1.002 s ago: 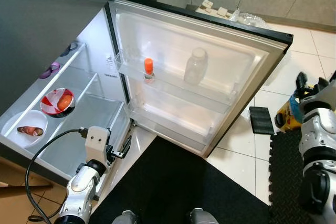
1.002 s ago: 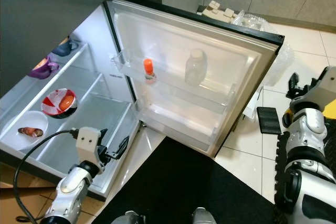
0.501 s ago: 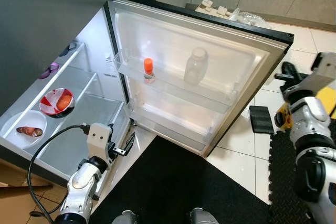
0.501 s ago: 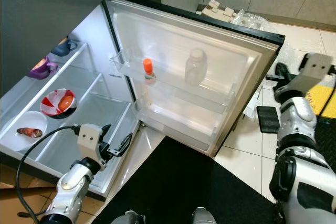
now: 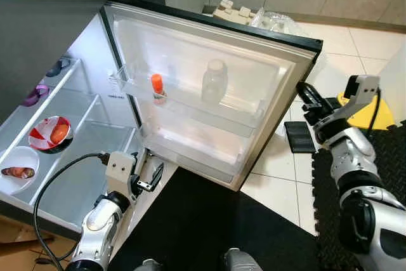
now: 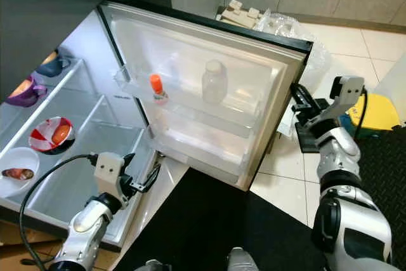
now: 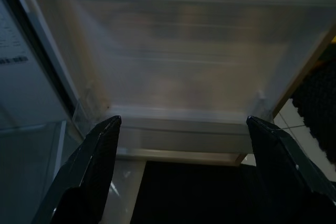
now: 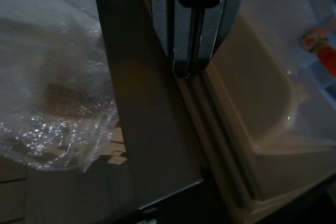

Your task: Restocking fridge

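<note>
The fridge stands open, its white door [image 5: 254, 103] swung wide toward me. On the door's upper shelf stand a small bottle with an orange cap [image 5: 157, 85] and a clear jar [image 5: 214, 80]. My left gripper [image 5: 152, 179] is low by the fridge's bottom corner, open, with nothing between its fingers [image 7: 94, 171]. The left wrist view looks at the door's empty lower shelf [image 7: 184, 129]. My right gripper [image 6: 298, 96] is at the door's outer edge, its fingers [image 8: 191, 24] pressed together against that edge.
Fridge shelves on the left hold a red-and-white bowl [image 5: 51, 134], a white bowl [image 5: 16, 169] and purple cups [image 5: 32, 96]. A black mat [image 5: 209, 226] lies underfoot. A black pad [image 5: 297, 136], a yellow object [image 5: 368, 109] and crinkled plastic [image 5: 273, 20] lie behind the door.
My right arm has swung in from the right side to the door's outer edge. The fridge has shifted to the left in view. The left arm has hardly moved.
</note>
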`<state>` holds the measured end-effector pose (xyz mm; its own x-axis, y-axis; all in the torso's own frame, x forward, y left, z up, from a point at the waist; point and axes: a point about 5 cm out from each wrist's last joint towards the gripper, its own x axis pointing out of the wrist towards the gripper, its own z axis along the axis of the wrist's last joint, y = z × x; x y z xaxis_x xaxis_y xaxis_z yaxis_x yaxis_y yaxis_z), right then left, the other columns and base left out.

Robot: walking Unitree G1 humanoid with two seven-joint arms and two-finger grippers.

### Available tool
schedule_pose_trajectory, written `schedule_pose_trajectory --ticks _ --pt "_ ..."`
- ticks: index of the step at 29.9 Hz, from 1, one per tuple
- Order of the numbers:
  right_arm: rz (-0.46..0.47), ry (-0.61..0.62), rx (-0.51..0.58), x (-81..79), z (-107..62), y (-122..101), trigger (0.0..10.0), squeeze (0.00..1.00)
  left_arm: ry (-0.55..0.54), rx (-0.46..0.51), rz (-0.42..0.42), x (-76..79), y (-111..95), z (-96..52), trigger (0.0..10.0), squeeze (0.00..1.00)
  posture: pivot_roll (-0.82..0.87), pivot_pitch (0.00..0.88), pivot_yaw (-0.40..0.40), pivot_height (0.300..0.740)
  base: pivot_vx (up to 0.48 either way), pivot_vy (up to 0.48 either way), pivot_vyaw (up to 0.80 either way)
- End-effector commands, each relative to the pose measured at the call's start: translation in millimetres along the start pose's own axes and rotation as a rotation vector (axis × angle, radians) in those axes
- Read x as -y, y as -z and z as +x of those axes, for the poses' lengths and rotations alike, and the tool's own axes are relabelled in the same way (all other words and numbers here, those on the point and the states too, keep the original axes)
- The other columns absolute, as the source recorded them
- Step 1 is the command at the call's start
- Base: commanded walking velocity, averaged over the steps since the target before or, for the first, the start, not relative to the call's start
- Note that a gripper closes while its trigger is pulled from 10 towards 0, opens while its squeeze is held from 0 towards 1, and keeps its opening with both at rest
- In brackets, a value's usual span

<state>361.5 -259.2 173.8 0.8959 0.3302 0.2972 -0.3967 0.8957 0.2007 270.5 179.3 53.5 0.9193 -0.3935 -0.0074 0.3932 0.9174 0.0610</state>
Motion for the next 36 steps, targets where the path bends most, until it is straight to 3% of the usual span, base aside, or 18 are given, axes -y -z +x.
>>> schedule_pose_trajectory --ticks 1,6,7,8,10,12,13,15,16,17,18,19,28,30,33,34,35,36 --pt "0.045 -0.217 -0.007 -22.8 5.7 6.2 0.0 0.00 0.000 -0.037 0.006 -2.4 7.8 -8.0 10.0 0.00 -0.11 0.177 0.035 0.725 0.000 0.000 0.00" --pt "0.158 -0.437 0.013 -45.5 -2.7 3.6 0.0 0.00 -0.016 -0.061 0.005 -4.3 12.8 -11.5 10.0 0.00 -0.11 0.174 0.036 0.725 0.000 0.000 0.00" --pt "0.198 -0.511 0.015 -53.3 -8.9 -0.2 1.7 0.00 -0.036 -0.071 -0.004 -6.0 15.2 -13.0 10.0 0.00 -0.12 0.174 0.036 0.725 0.000 0.000 0.00" --pt "0.198 -0.511 0.015 -53.3 -8.9 -0.2 1.7 0.00 -0.036 -0.071 -0.004 -6.0 15.2 -13.0 10.0 0.00 -0.12 0.174 0.036 0.725 0.000 0.000 0.00" --pt "0.337 -0.678 0.063 -70.1 -25.0 -20.1 4.1 0.00 -0.076 -0.089 -0.026 -9.0 20.2 -16.9 10.0 0.00 -0.12 0.173 0.039 0.725 0.000 0.000 0.00" --pt "0.337 -0.678 0.063 -70.1 -25.0 -20.1 4.1 0.00 -0.076 -0.089 -0.026 -9.0 20.2 -16.9 10.0 0.00 -0.12 0.173 0.039 0.725 0.000 0.000 0.00" --pt "0.409 -0.735 0.170 -76.7 -31.5 -46.8 3.3 0.00 -0.090 -0.103 -0.041 -9.7 24.4 -20.5 10.0 0.00 -0.12 0.174 0.043 0.725 0.000 0.000 0.00" --pt "0.418 -0.740 0.210 -76.8 -33.0 -55.7 3.3 0.00 -0.091 -0.108 -0.044 -9.6 25.8 -21.7 10.0 0.00 -0.13 0.173 0.044 0.725 0.000 0.000 0.00" --pt "0.417 -0.751 0.271 -77.3 -33.4 -71.1 8.8 0.00 -0.091 -0.121 -0.046 -9.2 28.6 -23.8 10.0 0.00 -0.13 0.174 0.046 0.725 0.000 0.000 0.00" --pt "0.419 -0.768 0.331 -79.0 -34.6 -87.0 10.0 0.00 -0.091 -0.136 -0.048 -8.6 31.9 -26.2 10.0 0.00 -0.13 0.175 0.047 0.725 0.000 0.000 0.00" --pt "0.419 -0.768 0.331 -79.0 -34.6 -87.0 10.0 0.00 -0.091 -0.136 -0.048 -8.6 31.9 -26.2 10.0 0.00 -0.13 0.175 0.047 0.725 0.000 0.000 0.00" --pt "0.420 -0.813 0.409 -84.0 -37.7 -108.5 10.0 0.00 -0.090 -0.163 -0.046 -7.6 38.0 -31.3 10.0 0.00 -0.13 0.177 0.047 0.725 0.000 0.000 0.00" --pt "0.437 -0.895 0.532 -99.1 -49.8 -144.4 10.0 0.00 -0.145 -0.261 -0.063 -6.7 59.2 -53.2 10.0 0.00 -0.13 0.184 0.046 0.725 0.000 0.000 0.00" --pt "0.415 -0.832 0.563 -95.0 -50.0 -153.1 10.0 0.00 -0.172 -0.296 -0.077 -6.3 66.8 -62.2 10.0 0.00 -0.14 0.185 0.046 0.725 0.000 0.000 0.00" --pt "0.272 -0.505 0.347 -66.1 -30.4 -127.3 10.0 0.00 -0.211 -0.331 -0.087 -6.7 74.9 -72.0 10.0 0.00 -0.14 0.184 0.046 0.725 0.000 0.000 0.00" --pt "0.272 -0.505 0.347 -66.1 -30.4 -127.3 10.0 0.00 -0.211 -0.331 -0.087 -6.7 74.9 -72.0 10.0 0.00 -0.14 0.184 0.046 0.725 0.000 0.000 0.00" --pt "0.239 -0.417 0.268 -58.9 -25.1 -115.2 10.0 0.00 -0.221 -0.342 -0.087 -6.9 77.2 -74.8 10.0 0.00 -0.14 0.184 0.046 0.725 0.000 0.000 0.00" --pt "0.226 -0.211 0.181 -37.3 -19.7 -90.3 10.0 0.00 -0.272 -0.386 -0.100 -9.2 84.7 -84.7 10.0 0.00 -0.14 0.183 0.043 0.725 0.000 0.000 0.00"
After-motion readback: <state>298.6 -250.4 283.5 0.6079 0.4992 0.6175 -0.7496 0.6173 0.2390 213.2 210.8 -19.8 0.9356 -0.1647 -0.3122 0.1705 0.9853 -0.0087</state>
